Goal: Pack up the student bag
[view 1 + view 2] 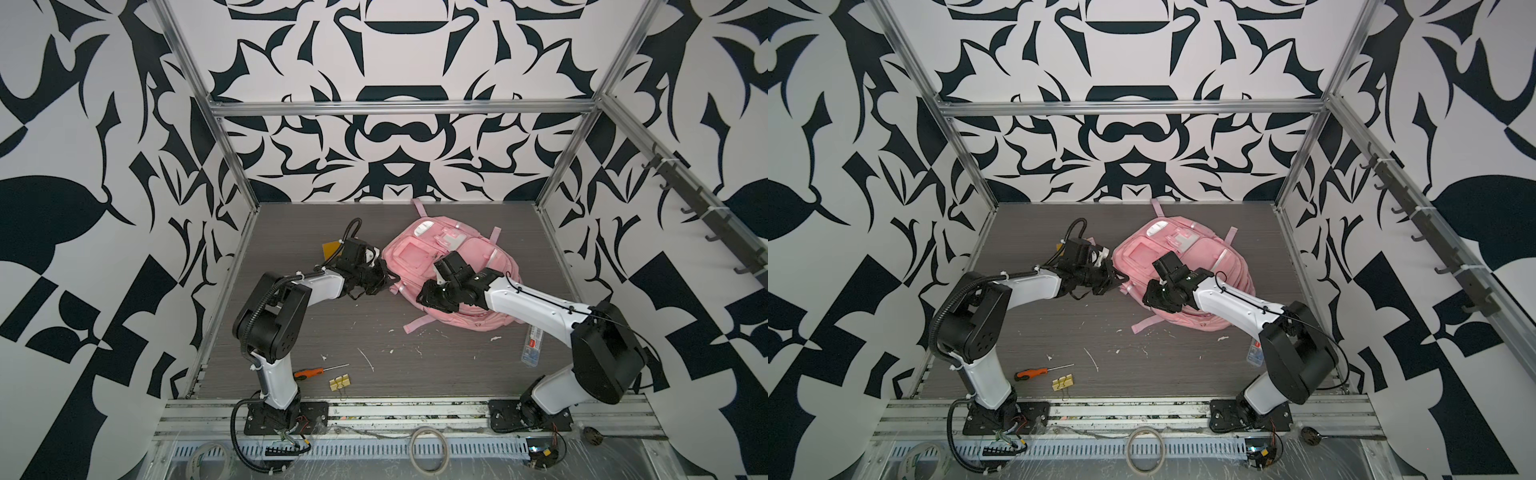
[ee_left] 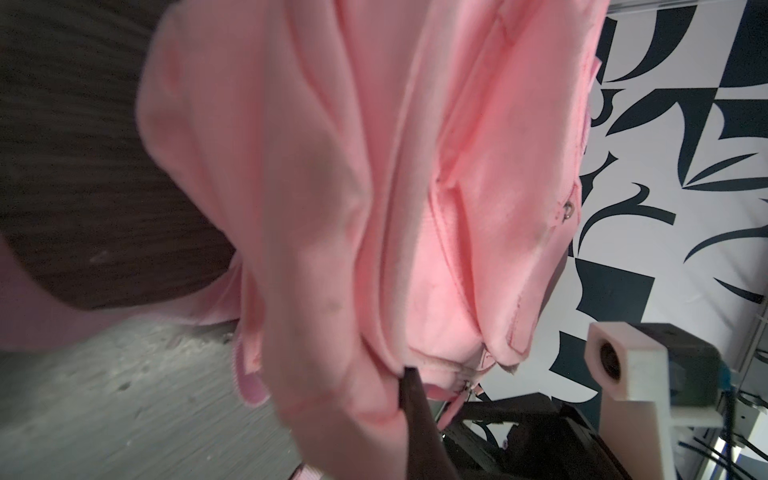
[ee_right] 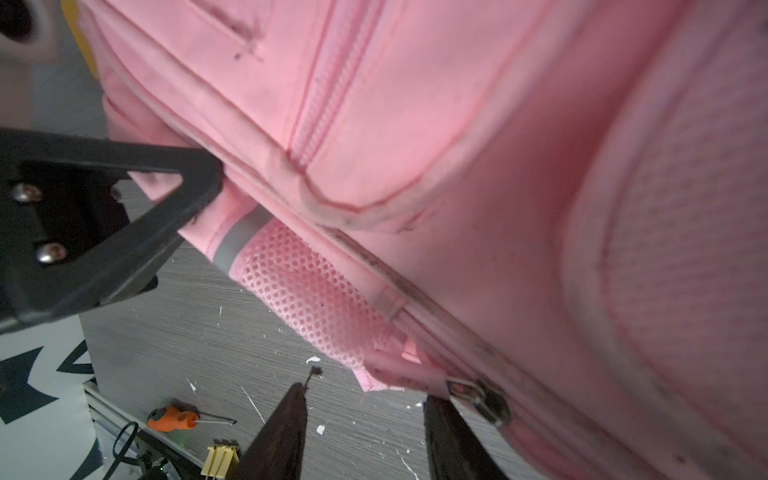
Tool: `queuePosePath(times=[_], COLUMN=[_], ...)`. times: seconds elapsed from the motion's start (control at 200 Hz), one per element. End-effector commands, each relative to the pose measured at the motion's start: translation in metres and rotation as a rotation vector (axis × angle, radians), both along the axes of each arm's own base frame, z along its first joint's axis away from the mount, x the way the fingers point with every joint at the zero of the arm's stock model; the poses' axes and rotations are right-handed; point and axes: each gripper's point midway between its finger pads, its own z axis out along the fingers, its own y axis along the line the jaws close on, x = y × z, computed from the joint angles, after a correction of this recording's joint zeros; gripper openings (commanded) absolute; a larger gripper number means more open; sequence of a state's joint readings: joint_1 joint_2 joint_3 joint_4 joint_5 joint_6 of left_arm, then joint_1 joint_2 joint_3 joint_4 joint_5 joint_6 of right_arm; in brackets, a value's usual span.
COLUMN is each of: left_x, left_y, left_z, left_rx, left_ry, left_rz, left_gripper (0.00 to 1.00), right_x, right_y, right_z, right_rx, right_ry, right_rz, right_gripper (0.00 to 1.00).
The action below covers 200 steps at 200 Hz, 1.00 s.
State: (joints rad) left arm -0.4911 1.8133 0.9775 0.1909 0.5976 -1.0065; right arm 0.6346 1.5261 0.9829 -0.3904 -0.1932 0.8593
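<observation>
Student bag (image 2: 291, 166) pinched between left fingers (image 2: 415, 399).

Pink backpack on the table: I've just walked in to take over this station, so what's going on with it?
The left gripper is shut on a fold at the edge of the student bag, which lies on the table. The right gripper is open at the bag's side, its fingers apart beside a zip pull, gripping nothing. An orange screwdriver and binder clips lie loose near the front edge.
</observation>
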Motion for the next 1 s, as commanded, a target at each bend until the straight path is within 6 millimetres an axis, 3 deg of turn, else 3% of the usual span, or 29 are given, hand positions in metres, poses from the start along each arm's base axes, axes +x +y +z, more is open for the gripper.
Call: queuePosePath(times=[0.0, 0.195, 0.365, 0.5, 0.64, 0.8, 0.995], left_x=[-0.006, -0.008, -0.013, -0.015, -0.017, -0.018, -0.017], left_y=[-0.015, -0.018, -0.019, -0.019, -0.019, -0.019, -0.021], left_z=[0.019, 0.024, 0.024, 0.025, 0.024, 0.020, 0.017], left_rx=[-0.046, -0.047, -0.046, -0.047, -0.045, -0.041, -0.045], left_ry=[-0.044, -0.060, -0.064, -0.065, -0.062, -0.052, -0.047], left_rz=[-0.044, -0.046, -0.051, -0.053, -0.056, -0.055, -0.050], left_gripper=[0.00, 0.00, 0.00, 0.00, 0.00, 0.00, 0.00], right_x=[0.005, -0.001, 0.004, 0.012, 0.017, 0.013, 0.006], right_y=[-0.012, -0.039, -0.051, -0.055, -0.053, -0.055, -0.058], right_z=[-0.001, -0.009, -0.003, 0.002, 0.000, -0.004, -0.008], right_rx=[-0.034, -0.129, -0.142, -0.107, -0.091, -0.110, -0.134], right_ry=[-0.013, -0.022, -0.054, -0.091, -0.090, -0.072, -0.059], right_rz=[-0.080, -0.144, -0.213, -0.254, -0.250, -0.231, -0.199], right_gripper=[0.44, 0.42, 0.59, 0.60, 0.46, 0.20, 0.09])
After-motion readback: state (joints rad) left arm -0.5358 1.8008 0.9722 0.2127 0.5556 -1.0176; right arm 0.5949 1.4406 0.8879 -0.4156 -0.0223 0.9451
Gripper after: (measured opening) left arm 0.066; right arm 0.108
